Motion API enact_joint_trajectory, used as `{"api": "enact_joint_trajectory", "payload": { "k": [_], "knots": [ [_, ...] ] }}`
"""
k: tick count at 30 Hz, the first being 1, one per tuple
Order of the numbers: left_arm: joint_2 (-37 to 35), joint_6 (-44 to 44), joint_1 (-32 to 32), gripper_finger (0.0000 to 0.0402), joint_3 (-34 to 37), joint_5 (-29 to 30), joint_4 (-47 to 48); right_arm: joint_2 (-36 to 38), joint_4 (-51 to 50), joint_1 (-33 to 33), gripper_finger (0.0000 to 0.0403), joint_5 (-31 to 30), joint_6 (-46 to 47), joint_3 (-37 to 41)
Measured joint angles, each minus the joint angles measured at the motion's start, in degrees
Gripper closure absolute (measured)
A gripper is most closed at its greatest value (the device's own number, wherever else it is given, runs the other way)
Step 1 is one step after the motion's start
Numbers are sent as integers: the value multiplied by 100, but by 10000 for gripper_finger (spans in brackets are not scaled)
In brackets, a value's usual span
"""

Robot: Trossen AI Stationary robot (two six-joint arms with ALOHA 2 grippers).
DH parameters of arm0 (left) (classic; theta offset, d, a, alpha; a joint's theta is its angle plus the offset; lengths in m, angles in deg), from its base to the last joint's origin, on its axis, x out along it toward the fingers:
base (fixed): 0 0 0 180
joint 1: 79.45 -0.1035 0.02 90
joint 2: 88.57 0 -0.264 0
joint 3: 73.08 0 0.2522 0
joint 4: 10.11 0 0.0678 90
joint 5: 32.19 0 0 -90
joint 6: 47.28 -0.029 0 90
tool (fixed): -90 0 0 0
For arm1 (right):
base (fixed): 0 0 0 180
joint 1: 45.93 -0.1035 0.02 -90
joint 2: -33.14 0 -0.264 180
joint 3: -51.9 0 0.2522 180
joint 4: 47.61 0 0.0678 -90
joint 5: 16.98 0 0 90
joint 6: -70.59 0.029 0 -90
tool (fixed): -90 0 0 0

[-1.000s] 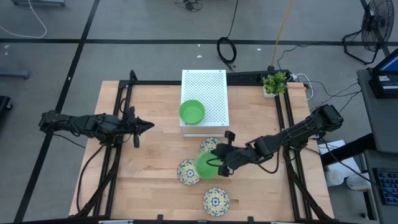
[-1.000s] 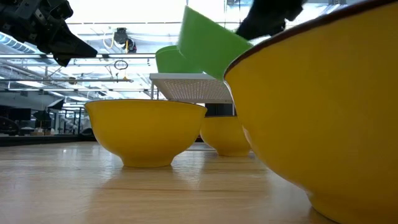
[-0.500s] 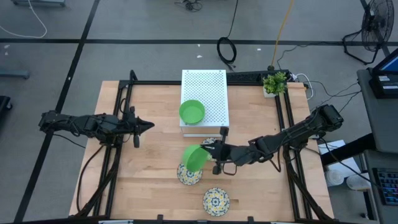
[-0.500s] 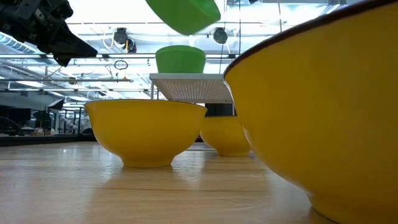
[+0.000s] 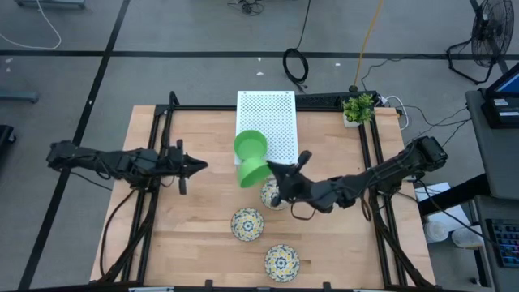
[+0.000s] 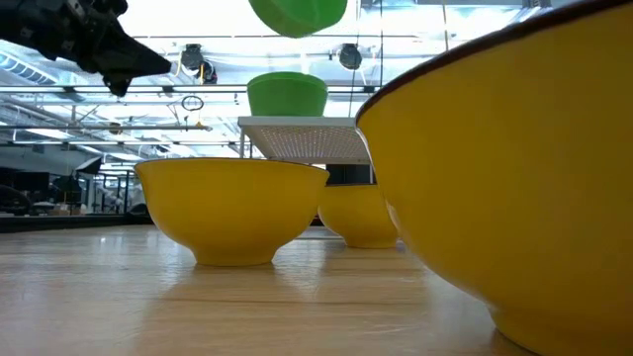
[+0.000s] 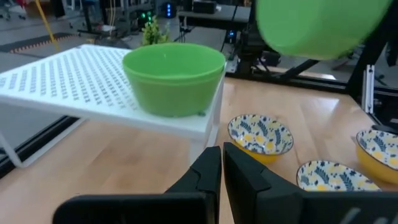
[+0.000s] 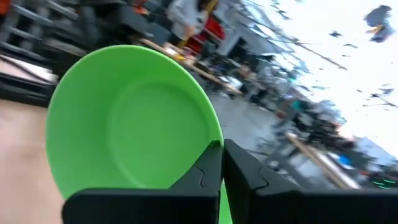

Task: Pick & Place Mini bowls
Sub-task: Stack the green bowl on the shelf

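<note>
right gripper pinches rim of plain bright green mini bowl, tilted, airborne just beside white perforated box w/ second green bowl. left gripper closed, empty, idle.

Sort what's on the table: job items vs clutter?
Job: green bowl held aloft in the right gripper; green bowl on the white perforated box; three floral bowls.
Clutter: potted plant; left gripper idle.

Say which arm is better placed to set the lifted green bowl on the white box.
The right. Its pincer is shut on the green bowl, tilted in the air beside the white box. The left pincer is shut, holds nothing, and sits farther off.
</note>
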Motion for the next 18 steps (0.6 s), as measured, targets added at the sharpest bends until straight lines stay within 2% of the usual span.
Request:
{"api": "enact_joint_trajectory", "payload": {
  "k": [6,9,13,18],
  "knots": [
    [776,-298,0,380,0,-2,-1066,0,157,196,403,-766,-610,0],
    [1156,-422,0,380,0,-4,-1675,0,361,332,403,-893,-843,0],
    [1635,-758,5,380,2,-4,-2764,0,592,505,403,-901,-1013,0],
    [2079,-1898,131,380,2,-172,-4400,0,762,739,403,-520,-1051,0]
  ]
}}
